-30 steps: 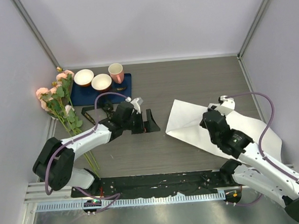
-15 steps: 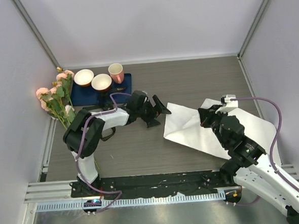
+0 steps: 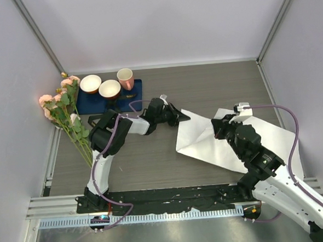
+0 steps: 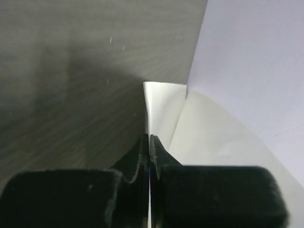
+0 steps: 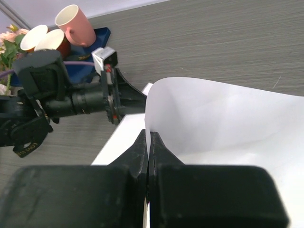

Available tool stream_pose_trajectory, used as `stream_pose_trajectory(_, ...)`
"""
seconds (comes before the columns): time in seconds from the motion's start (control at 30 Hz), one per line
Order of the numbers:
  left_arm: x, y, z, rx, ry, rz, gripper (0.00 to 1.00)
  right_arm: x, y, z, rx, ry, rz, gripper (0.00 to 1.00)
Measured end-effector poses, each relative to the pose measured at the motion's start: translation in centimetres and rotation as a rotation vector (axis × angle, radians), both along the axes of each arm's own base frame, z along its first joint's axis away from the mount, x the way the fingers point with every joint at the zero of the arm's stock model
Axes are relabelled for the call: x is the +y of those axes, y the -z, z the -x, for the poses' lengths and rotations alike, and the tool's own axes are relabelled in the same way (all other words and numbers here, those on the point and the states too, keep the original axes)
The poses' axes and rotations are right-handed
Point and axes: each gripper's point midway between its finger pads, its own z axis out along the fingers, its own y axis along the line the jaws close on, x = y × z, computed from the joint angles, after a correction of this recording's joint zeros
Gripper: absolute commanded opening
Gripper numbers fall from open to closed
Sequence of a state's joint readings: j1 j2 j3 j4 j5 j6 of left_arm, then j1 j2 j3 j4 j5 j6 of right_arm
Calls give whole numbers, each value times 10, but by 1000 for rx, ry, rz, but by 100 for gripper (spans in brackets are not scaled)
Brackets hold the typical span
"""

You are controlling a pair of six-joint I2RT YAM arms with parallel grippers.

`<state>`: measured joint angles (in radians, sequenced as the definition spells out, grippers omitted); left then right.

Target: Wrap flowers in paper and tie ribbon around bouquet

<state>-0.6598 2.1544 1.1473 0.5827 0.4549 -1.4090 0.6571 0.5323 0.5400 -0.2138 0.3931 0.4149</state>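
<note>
Quick look at your setup: both of your arms are on the paper (image 3: pixel 202 147) right now. Your left end effector (image 4: pixel 148 140) is pinched together on the thin edge of the sheet's left corner. In the left wrist view you can see the white edge running straight down between the two black fingers, and the corner sticks up past the tips. Your right end effector (image 5: pixel 148 136) is also clamped on the paper, on a raised fold nearer the middle of the sheet, and the paper curves up and away from the fingers there.

From the top camera, the sheet lies on the right half of the tabletop (image 3: pixel 153 165), partly folded over itself, with its right end running under your right arm. The left arm is stretched out across the middle to reach it.

The flowers (image 3: pixel 60 102) are nowhere near the paper. They're over by the left wall, with the pink heads toward the far corner and the stems trailing back toward the near edge. Just beside them there's a blue mat (image 3: pixel 89 104) carrying two bowls (image 3: pixel 90 83) and a pink cup (image 3: pixel 125 78)
</note>
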Motion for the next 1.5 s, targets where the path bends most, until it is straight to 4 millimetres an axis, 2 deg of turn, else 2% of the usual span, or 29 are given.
stream_pose_trajectory(0.07,7,-2,-16,-30,-32,-10,0,-1,3,-2,7,8,20,0)
stream_pose_trajectory(0.2,35,-22,-65,-164,-134,-76,0,-1,14,-12,24,31,82,0)
stream_pose_trajectory(0.27,57,-40,-88,-235,-207,-116,0,-1,18,-20,31,42,124,0)
stream_pose_trajectory(0.37,90,-79,-116,-351,-315,-151,0,-2,23,-33,46,75,183,0)
stream_pose_trajectory(0.43,110,-106,-130,-423,-382,-162,0,-7,25,-45,62,132,228,0)
stream_pose_trajectory(0.57,135,-137,-145,-506,-481,-171,0,-30,23,-56,95,287,240,0)
stream_pose_trajectory(0.63,141,-138,-141,-525,-508,-171,0,-46,26,-50,127,373,217,0)
stream_pose_trajectory(0.77,155,-108,-117,-491,-542,-209,0,-72,40,-21,199,492,103,0)
stream_pose_trajectory(0.93,149,-72,-88,-453,-519,-255,0,-89,86,21,334,591,-58,0)
stream_pose_trajectory(1.0,145,-66,-68,-466,-515,-283,0,-94,102,35,393,631,-90,0)
stream_pose_trajectory(1.07,143,-70,-51,-499,-531,-313,0,-99,113,46,437,669,-120,0)
stream_pose_trajectory(1.23,145,-104,-20,-592,-593,-310,0,-110,122,56,471,744,-130,1)
stream_pose_trajectory(1.3,150,-109,-13,-602,-621,-300,0,-113,125,58,482,764,-110,3)
stream_pose_trajectory(1.37,154,-100,-8,-589,-636,-314,0,-117,129,60,497,788,-83,4)
stream_pose_trajectory(1.47,157,-69,4,-540,-629,-359,0,-122,134,61,514,826,-52,6)
stream_pose_trajectory(1.5,155,-58,10,-522,-618,-370,0,-126,135,62,520,846,-42,11)
